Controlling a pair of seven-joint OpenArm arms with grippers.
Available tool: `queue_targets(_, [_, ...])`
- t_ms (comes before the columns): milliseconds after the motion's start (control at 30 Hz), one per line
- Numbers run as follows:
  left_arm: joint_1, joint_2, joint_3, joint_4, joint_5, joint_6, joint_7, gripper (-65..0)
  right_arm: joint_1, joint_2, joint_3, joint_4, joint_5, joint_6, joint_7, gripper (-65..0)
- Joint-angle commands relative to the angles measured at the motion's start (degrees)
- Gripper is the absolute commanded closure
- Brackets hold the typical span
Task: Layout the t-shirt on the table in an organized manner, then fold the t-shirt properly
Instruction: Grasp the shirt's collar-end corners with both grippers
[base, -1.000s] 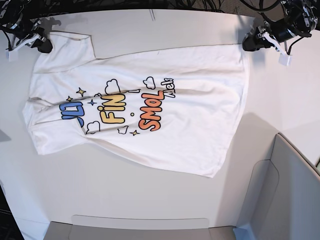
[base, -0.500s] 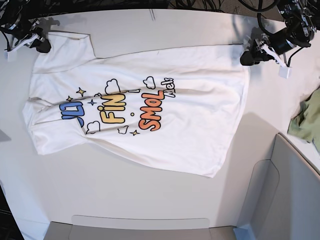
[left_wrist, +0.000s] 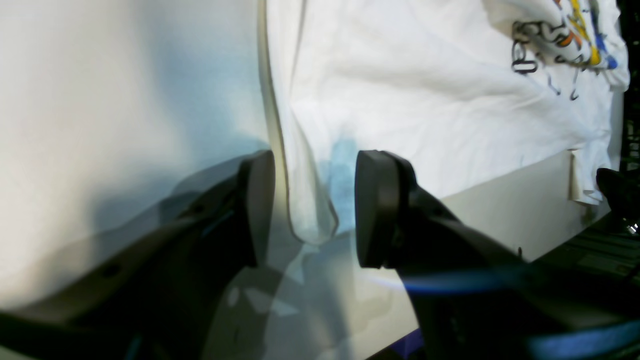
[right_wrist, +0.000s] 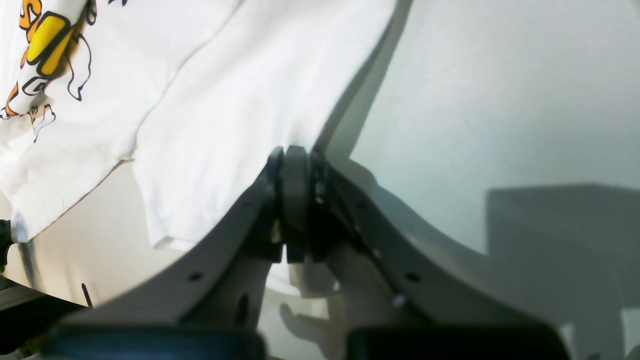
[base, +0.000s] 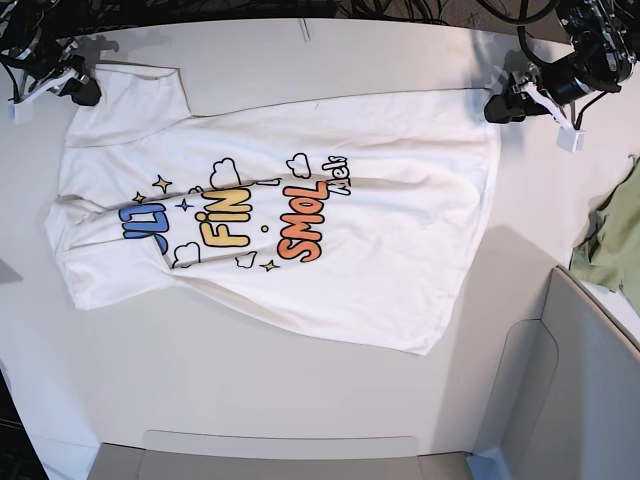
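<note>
The white t-shirt (base: 300, 210) lies spread print-up on the white table (base: 250, 385), collar end to the left and hem to the right. My left gripper (base: 505, 103) sits at the hem's far right corner. In the left wrist view, that gripper (left_wrist: 315, 210) is open and the hem corner (left_wrist: 312, 220) lies loose between its fingers (left_wrist: 380, 205). My right gripper (base: 85, 90) is at the far left sleeve. The right wrist view shows this gripper (right_wrist: 295, 195) shut, with the t-shirt's (right_wrist: 240, 100) sleeve edge running into its tips.
A green cloth (base: 612, 240) lies at the right edge of the table. A grey padded panel (base: 590, 390) stands at the front right and another (base: 280, 455) along the front edge. Dark cables run along the back edge.
My left gripper has opened, let go of the hem corner and moved slightly toward the front. The green cloth has come into view at the right. The shirt stays put.
</note>
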Motion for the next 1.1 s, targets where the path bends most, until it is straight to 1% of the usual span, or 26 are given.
queue_targets(0, [0.3,-0.6,-0.2,0.5,2.3,0.2,0.6,-25.9,-0.5,0.8,0.3,0.3,-2.8,-0.1,-1.4,0.0])
queue_targets(233, [4.3,-0.6,-0.1,2.8,2.5,0.2,0.6,-25.9,-0.5,0.8,0.5,0.3,-2.8,-0.1,-1.4,0.0])
queue_targets(333, [5.5,-0.6,2.5,5.5,2.6,0.2,0.6,-25.9,-0.5,0.7,0.3,0.4,-2.8,-0.1,-1.4,0.0])
queue_targets(500, [5.5,-0.5,5.5,5.7,2.7,0.2,0.6,-25.9,-0.5,0.6,0.3,0.4,-2.8,-0.1,-1.4,0.0])
queue_targets(667, [4.7,-0.5,5.3,5.7,2.7,0.2,0.6,-25.7,-0.5,0.6,0.3,0.4,-2.8,-0.1,-1.4,0.0])
queue_targets(767, [2.9,-0.7,5.2,4.5,2.8,0.2,0.6,-21.9,-0.6,0.6,0.3,0.4,-2.6,-0.1,-1.5,0.0])
queue_targets(867, [2.6,-0.9,5.2,1.4,2.8,0.2,0.6,-16.6,-1.3,0.8,0.2,0.4,-2.5,-0.1,-1.5,0.0])
queue_targets(967, [1.8,-0.9,5.6,-1.3,2.8,0.2,0.6,-8.8,-1.3,0.9,0.2,0.5,-2.4,-0.1,-3.5,0.0])
queue_targets(1033, [0.8,-0.7,5.6,-1.3,2.8,0.2,0.6,-1.0,-1.2,0.9,0.2,0.5,-2.4,-0.1,-3.9,0.0])
queue_targets(1067, [0.4,-0.7,5.6,-1.3,2.8,0.2,0.6,0.0,-1.2,0.9,0.2,0.5,-2.4,-0.1,-3.9,0.0])
